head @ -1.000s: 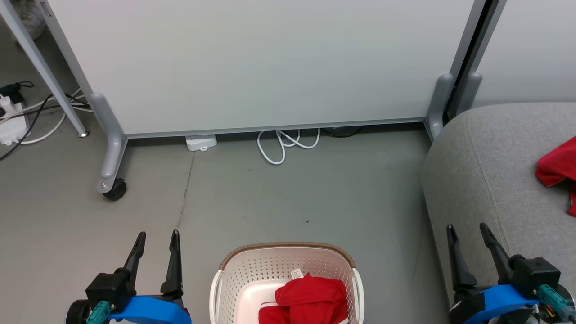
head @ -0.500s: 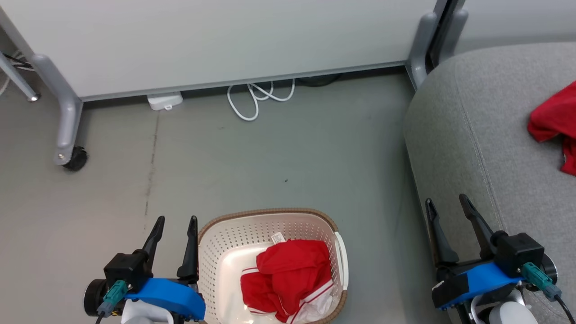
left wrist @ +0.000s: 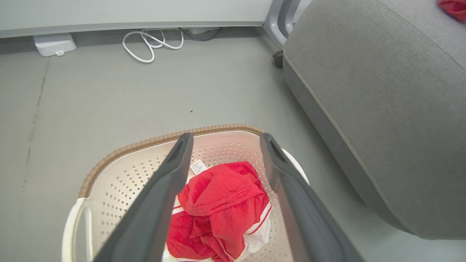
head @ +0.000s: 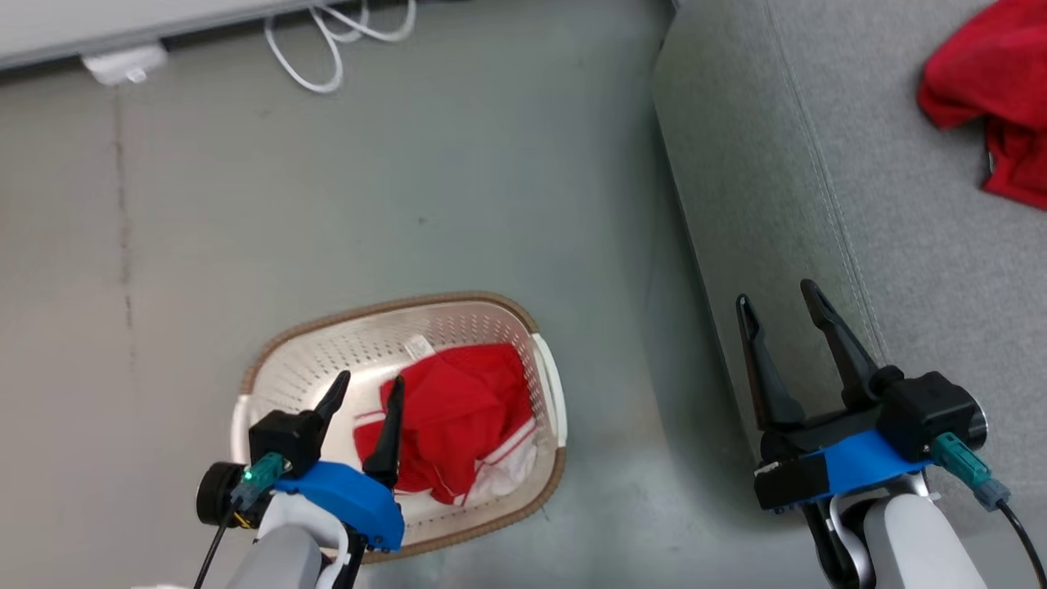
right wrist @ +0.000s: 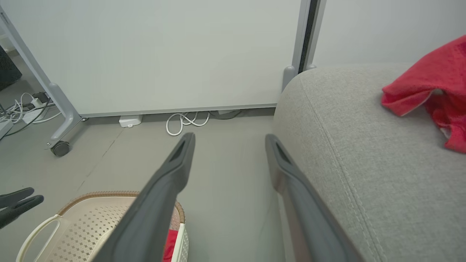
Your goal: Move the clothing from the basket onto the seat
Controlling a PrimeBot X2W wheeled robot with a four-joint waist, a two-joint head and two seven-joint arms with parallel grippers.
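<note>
Head view: left fingers (head: 386,433) spread over the basket (head: 393,301).

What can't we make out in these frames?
1. Red garment on the seat: cut off by the right edge, head view.
2. Label lettering, left wrist view: too small to read.
3. Basket near rim, head view: behind the left hand.
4. Anything under the basket's clothing: covered by it.
</note>
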